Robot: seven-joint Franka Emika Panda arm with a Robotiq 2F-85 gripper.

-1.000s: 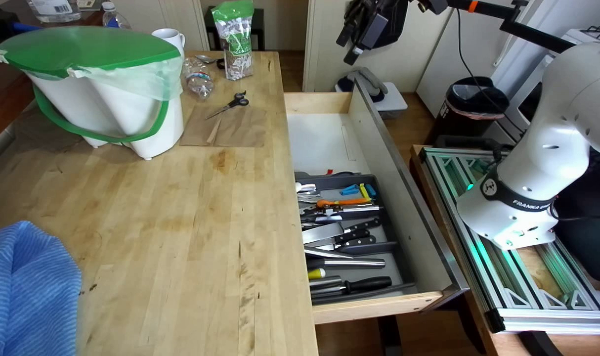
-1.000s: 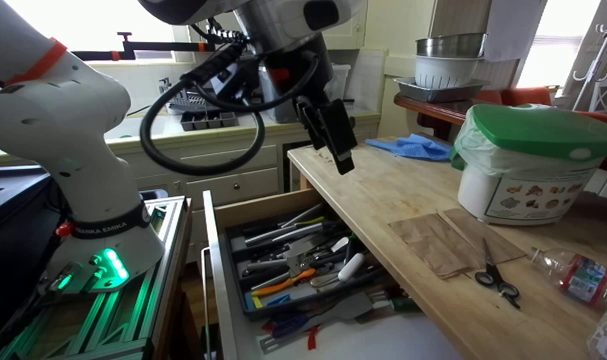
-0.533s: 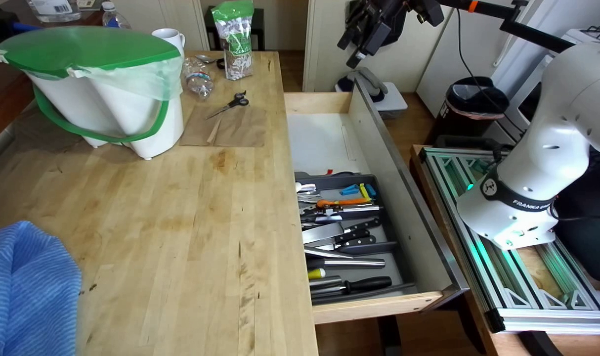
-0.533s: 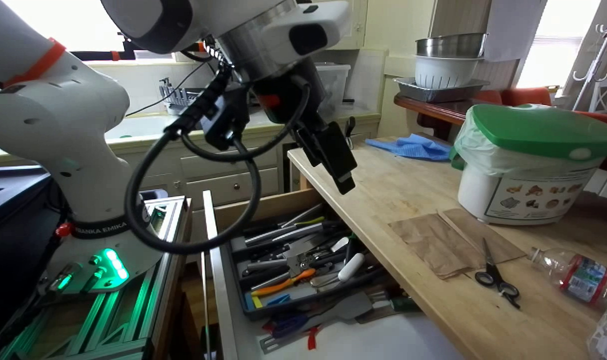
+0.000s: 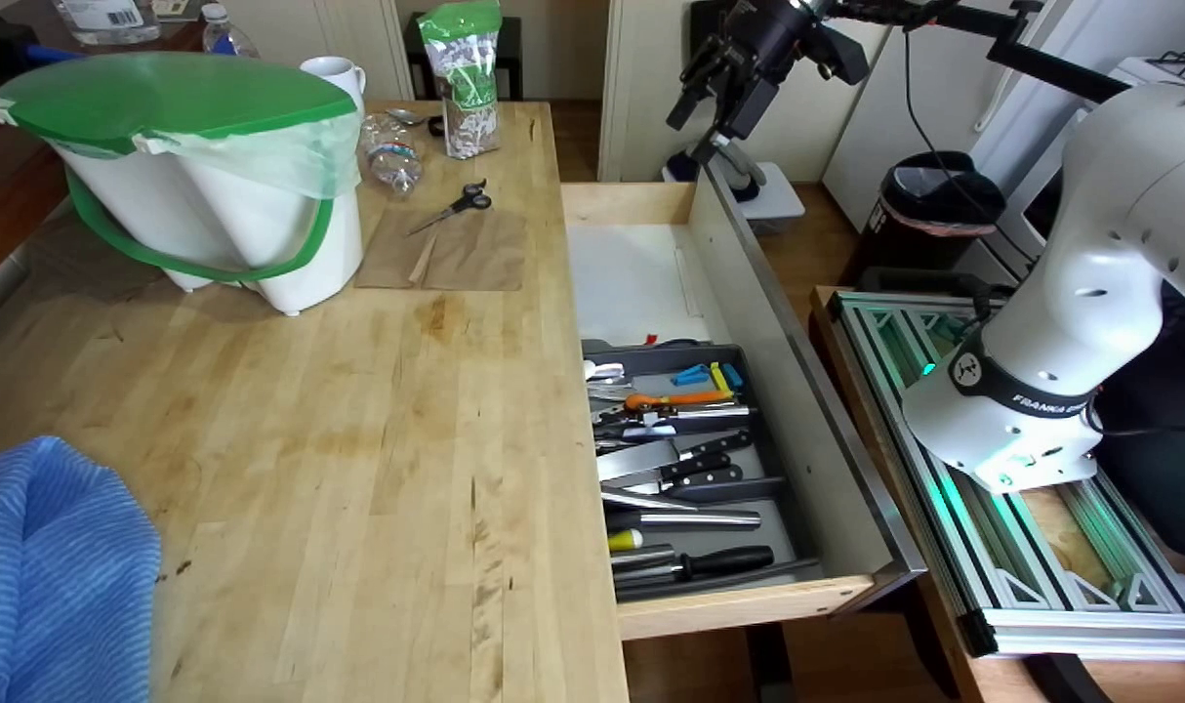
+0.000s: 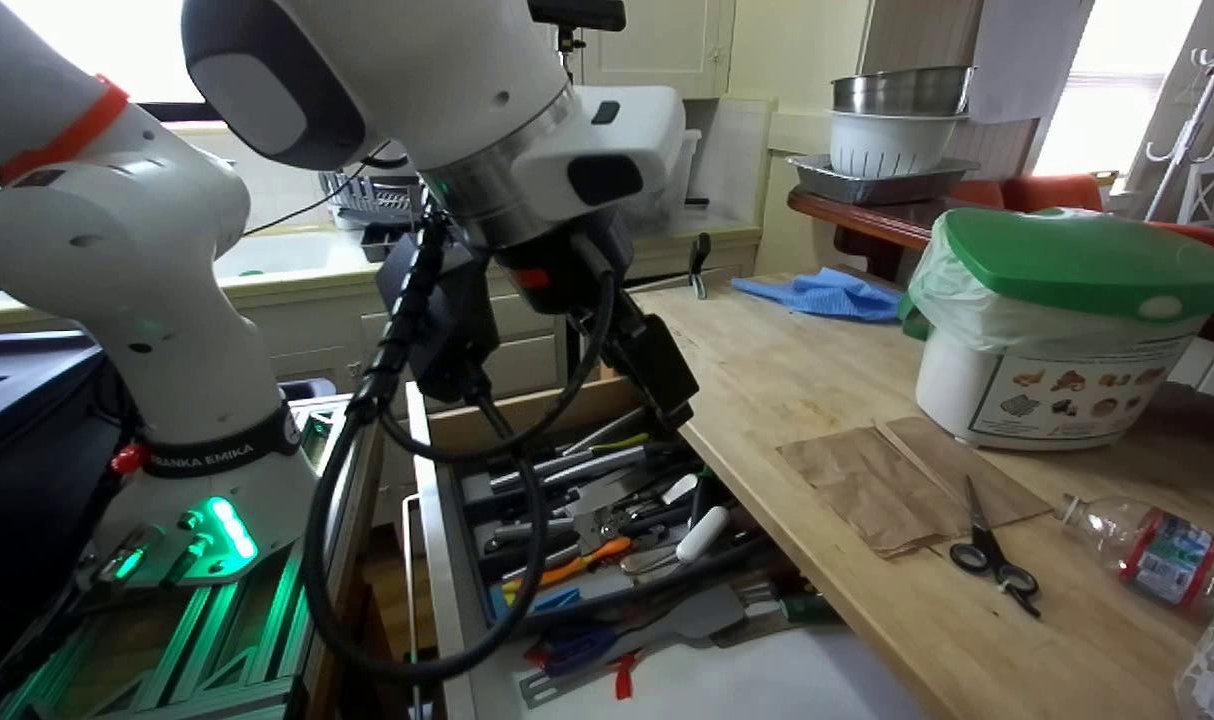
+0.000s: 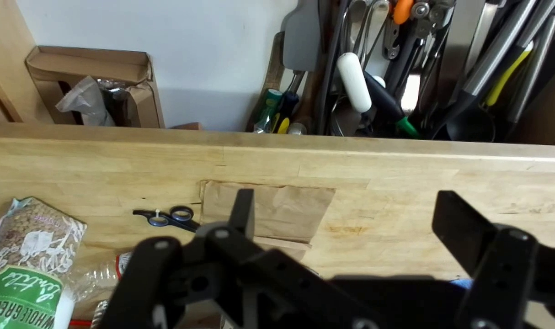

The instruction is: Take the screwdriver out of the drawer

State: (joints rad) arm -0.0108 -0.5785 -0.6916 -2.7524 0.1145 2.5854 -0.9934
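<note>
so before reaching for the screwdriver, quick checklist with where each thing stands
1. Drawer pulled open: ok.
2. End effector open, holding nothing: ok.
3. Right tool identified: cannot tell; of the likely screwdriver, only a yellow-and-black handle shows clearly.
4. Room around its handle: not ok; it sits in the drawer by the tabletop's edge, close to a green object.
5. Fingers lined up over it: not ok; the wrist view shows them against the tabletop.
6. Cable clear of the drawer: cannot tell; it loops across it in an exterior view.
</note>
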